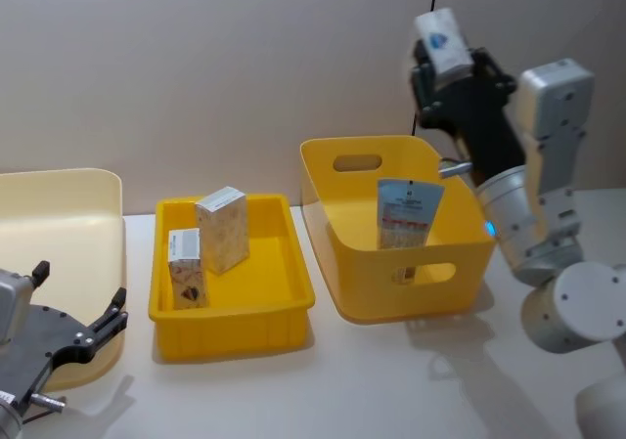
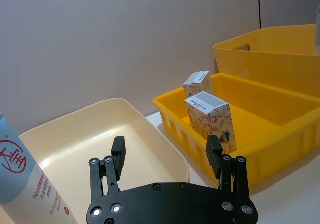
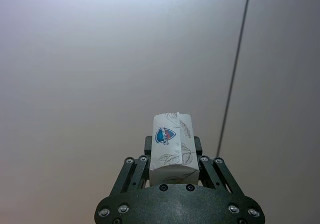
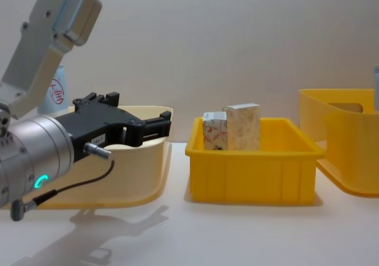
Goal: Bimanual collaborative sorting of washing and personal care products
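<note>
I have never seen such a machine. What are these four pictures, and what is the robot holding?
This is a robot with two arms, each ending in a gripper. One picture looks down from its head, one looks across the table from its chest, and one comes from a camera on each wrist.

The right gripper is raised high and is shut on a small white carton with a blue shield mark. The left gripper is open and empty, and hovers by the cream bin, where a pale-blue tube stands.

On the table, the shallow yellow tray holds two floral-patterned cartons, upright. The deep yellow basket holds a pale tube with red print.
</note>
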Robot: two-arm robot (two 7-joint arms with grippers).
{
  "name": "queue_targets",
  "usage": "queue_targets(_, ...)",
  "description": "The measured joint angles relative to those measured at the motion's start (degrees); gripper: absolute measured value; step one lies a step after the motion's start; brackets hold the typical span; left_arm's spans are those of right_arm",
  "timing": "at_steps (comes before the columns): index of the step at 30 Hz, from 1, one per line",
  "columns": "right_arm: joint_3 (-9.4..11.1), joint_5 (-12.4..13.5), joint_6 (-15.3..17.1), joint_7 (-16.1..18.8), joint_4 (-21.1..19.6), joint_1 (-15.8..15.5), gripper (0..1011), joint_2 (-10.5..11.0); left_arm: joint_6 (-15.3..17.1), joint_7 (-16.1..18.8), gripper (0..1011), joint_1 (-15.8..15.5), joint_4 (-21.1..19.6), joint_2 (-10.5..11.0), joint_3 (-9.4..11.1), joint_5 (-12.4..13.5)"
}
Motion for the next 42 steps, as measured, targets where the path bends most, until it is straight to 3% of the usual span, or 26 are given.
queue_targets(10, 4.55, -2.77, 2.69, -4.39, -3.23, -2.59, 393, 0.52, 0.00, 0.00, 1003, 0.00, 0.00, 0.00, 0.00, -0.01)
queue_targets(21, 7.63, -3.93, 10.31, -6.38, -5.88, -5.07, 393, 0.19, 0.00, 0.00, 1003, 0.00, 0.00, 0.00, 0.00, 0.00)
queue_targets(33, 7.98, -1.29, 17.02, -2.69, -5.10, -5.14, 393, -0.39, 0.00, 0.00, 1003, 0.00, 0.00, 0.00, 0.00, 0.00)
queue_targets(42, 7.17, 0.41, 20.30, -0.47, -1.25, -3.57, 393, -1.94, 0.00, 0.00, 1003, 0.00, 0.00, 0.00, 0.00, 0.00)
